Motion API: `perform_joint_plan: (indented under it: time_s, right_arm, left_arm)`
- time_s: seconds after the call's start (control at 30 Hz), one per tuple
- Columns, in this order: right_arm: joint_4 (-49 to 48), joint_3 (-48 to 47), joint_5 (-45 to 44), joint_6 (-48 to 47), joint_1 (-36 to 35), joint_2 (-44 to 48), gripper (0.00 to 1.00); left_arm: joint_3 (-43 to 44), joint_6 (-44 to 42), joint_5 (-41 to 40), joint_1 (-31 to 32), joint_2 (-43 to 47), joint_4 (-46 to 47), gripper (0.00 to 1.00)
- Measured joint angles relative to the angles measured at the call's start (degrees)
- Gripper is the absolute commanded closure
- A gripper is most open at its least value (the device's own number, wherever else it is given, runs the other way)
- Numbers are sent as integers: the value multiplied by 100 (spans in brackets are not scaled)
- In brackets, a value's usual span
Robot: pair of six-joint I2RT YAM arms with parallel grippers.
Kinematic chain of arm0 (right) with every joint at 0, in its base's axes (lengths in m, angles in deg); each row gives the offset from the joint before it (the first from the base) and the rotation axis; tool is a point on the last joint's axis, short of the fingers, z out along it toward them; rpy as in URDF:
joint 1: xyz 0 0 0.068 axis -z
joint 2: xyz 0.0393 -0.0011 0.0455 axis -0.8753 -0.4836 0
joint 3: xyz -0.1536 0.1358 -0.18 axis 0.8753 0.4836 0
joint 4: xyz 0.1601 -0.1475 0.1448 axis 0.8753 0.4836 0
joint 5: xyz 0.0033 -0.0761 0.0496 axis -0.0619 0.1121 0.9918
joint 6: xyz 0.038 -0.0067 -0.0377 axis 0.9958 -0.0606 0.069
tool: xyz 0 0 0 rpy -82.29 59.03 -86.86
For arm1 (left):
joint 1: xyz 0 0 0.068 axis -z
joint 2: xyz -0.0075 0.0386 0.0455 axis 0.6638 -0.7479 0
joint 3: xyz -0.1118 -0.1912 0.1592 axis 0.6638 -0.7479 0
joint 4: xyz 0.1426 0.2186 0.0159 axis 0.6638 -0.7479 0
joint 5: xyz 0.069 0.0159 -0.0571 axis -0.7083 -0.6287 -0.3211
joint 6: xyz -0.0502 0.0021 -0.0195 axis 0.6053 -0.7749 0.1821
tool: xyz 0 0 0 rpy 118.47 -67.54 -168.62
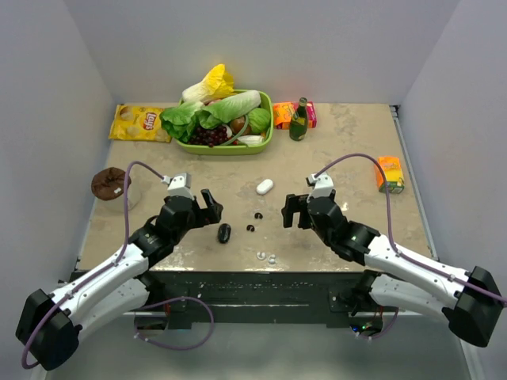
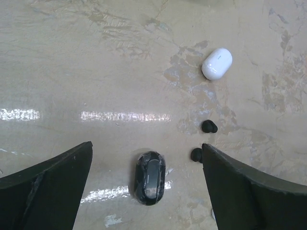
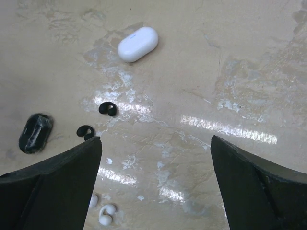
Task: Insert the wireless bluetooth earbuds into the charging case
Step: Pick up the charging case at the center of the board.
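A black charging case [image 1: 224, 233] [image 2: 150, 177] [image 3: 35, 132] lies closed near the table's front edge. A white charging case [image 1: 264, 186] [image 2: 217, 63] [image 3: 138, 44], also closed, lies farther back. Two black earbuds [image 1: 258, 214] [image 2: 209, 126] [image 3: 108, 109] lie between the cases, the nearer one [image 1: 250, 228] [image 2: 196, 155] [image 3: 86, 131] beside the black case. Two whitish earbuds [image 1: 261, 256] [image 3: 106, 214] rest at the front edge. My left gripper [image 1: 210, 207] [image 2: 147, 146] hovers open over the black case. My right gripper [image 1: 291, 211] [image 3: 156, 139] hangs open over bare table, right of the buds.
At the back stands a green basket [image 1: 268, 136] full of vegetables, with a yellow chips bag [image 1: 141, 123] to its left and a green bottle [image 1: 299, 119] and a pink-orange box [image 1: 283, 115] to its right. An orange carton [image 1: 390, 174] sits right; a brown lump [image 1: 109, 183] sits left.
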Motion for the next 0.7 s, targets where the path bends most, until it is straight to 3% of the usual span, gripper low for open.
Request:
perform_joint_plan:
  time_s: [0.2,0.37,0.6,0.7]
  right_arm:
    - [-144,55,-7,-98,0,350,2]
    - [-234,76,103,-236,0,426,2]
    - [-236,83,184,-321,0,483,2]
    - [-236,87,219,-339,0,592,2]
  left_arm:
    - [0,-20,26,4,109,20,1]
    - [0,-133,94,138,136,140,7]
    - [369,-153,-608,1279,-501,-114,7]
    - [527,-136,-844,1453,-634,-245,9]
